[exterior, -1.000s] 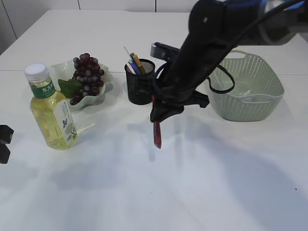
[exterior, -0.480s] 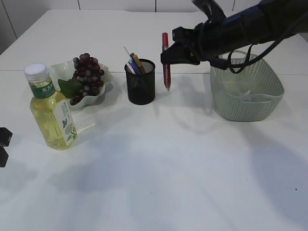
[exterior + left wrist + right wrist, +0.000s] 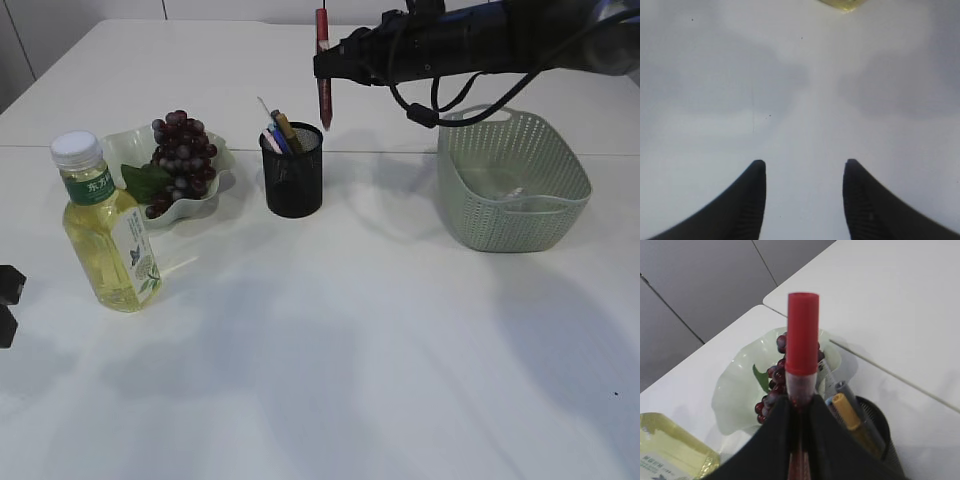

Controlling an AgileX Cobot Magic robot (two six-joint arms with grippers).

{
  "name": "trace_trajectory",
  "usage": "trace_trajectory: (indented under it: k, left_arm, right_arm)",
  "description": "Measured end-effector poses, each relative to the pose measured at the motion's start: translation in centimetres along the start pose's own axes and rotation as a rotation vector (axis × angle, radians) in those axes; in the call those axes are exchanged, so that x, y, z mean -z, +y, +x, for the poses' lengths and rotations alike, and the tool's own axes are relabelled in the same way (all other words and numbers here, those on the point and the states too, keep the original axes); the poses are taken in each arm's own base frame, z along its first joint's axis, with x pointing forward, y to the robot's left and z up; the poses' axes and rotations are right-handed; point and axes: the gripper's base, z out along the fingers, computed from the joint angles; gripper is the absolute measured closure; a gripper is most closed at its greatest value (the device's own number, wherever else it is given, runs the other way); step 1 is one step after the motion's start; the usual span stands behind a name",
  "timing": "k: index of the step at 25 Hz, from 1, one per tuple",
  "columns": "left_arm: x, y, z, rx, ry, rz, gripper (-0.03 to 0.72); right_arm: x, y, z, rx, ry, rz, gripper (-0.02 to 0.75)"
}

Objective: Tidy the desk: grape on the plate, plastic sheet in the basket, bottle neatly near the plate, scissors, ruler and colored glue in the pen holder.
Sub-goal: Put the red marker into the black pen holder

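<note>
The right gripper (image 3: 322,62) has its jaws clamped on the red-capped colored glue tube (image 3: 322,60), risen from low over the worktop to just above the black mesh pen holder (image 3: 292,170), ready for insertion. The tube hangs vertical, cap at twelve o'clock, tip at six. The left gripper's (image 3: 802,170) jaws stand open and empty.

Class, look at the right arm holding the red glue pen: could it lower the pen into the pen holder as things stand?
Probably yes. The right gripper holds the glue pen upright just above the pen holder, whose right side looks free.

One bottle (image 3: 103,229), one plate (image 3: 130,150), one pen holder (image 3: 292,185), one basket (image 3: 512,180)
</note>
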Motion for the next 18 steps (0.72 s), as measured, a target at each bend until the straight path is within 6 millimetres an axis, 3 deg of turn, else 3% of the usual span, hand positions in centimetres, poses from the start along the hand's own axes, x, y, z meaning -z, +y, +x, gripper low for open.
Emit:
trace_trajectory:
  k: [9,18]
  left_arm:
    - [0.0,0.0,0.0,0.001,0.0,0.0,0.326]
    - [0.0,-0.1,-0.2,0.001,-0.025,0.01,0.326]
  right_arm:
    - [-3.8,-3.9,1.5,0.099,-0.135,-0.021,0.657]
    - [-4.7,-4.7,2.8,0.084,-0.203,-0.038,0.624]
